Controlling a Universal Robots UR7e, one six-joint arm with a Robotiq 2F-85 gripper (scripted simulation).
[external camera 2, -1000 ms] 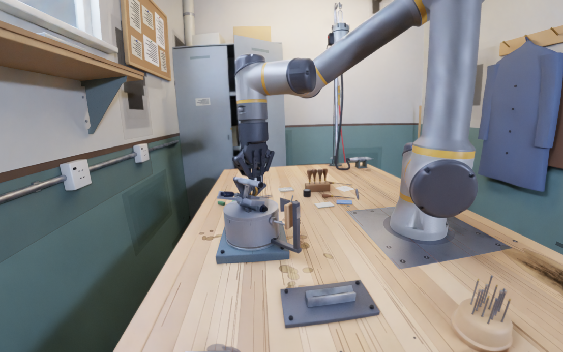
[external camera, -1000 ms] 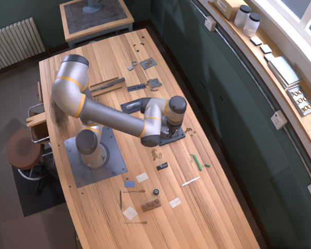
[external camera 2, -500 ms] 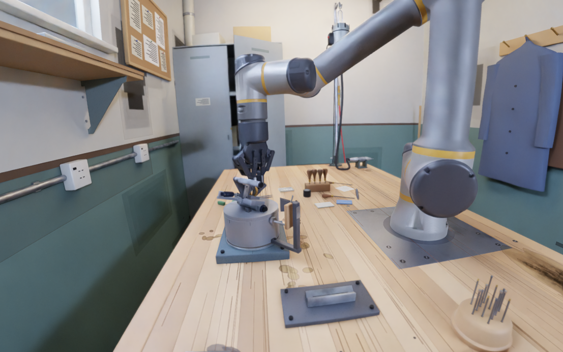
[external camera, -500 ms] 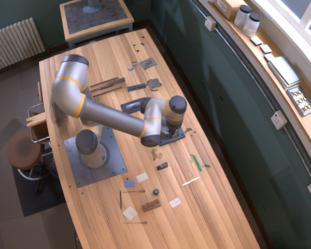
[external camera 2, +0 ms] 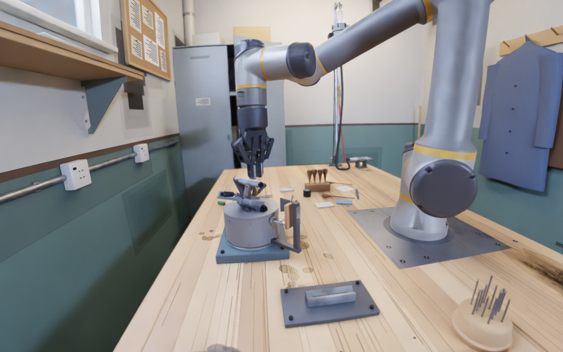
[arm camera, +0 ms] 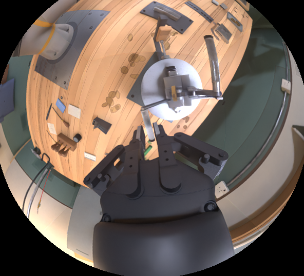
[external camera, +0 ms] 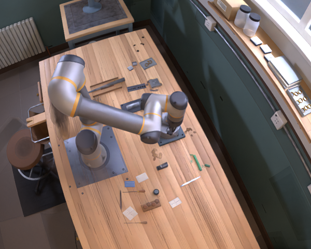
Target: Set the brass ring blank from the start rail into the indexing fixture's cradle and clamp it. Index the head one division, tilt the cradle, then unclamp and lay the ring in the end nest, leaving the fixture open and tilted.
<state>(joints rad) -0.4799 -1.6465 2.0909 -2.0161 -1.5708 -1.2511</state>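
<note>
The brass ring blank (arm camera: 173, 96) sits on edge in the cradle on top of the indexing fixture (external camera 2: 250, 223), a grey drum on a slate base near the bench's wall edge. My gripper (arm camera: 147, 132) hangs just above the fixture, over its slim lever (arm camera: 147, 119). The fingers are open by a small amount and hold nothing. A long knurled handle (arm camera: 213, 63) sticks out from the fixture's other side. The start rail (external camera 2: 330, 295) lies empty on its dark plate. The end nest (external camera: 154, 83) lies further up the bench.
Behind the fixture stand a grey cabinet (external camera 2: 204, 109) and the green wall with a rail and sockets. Green sticks (external camera: 198, 162), a small black block (external camera: 162, 166), cards and hand tools lie further along the bench. My arm's base plate (external camera 2: 428, 241) lies on the opposite side.
</note>
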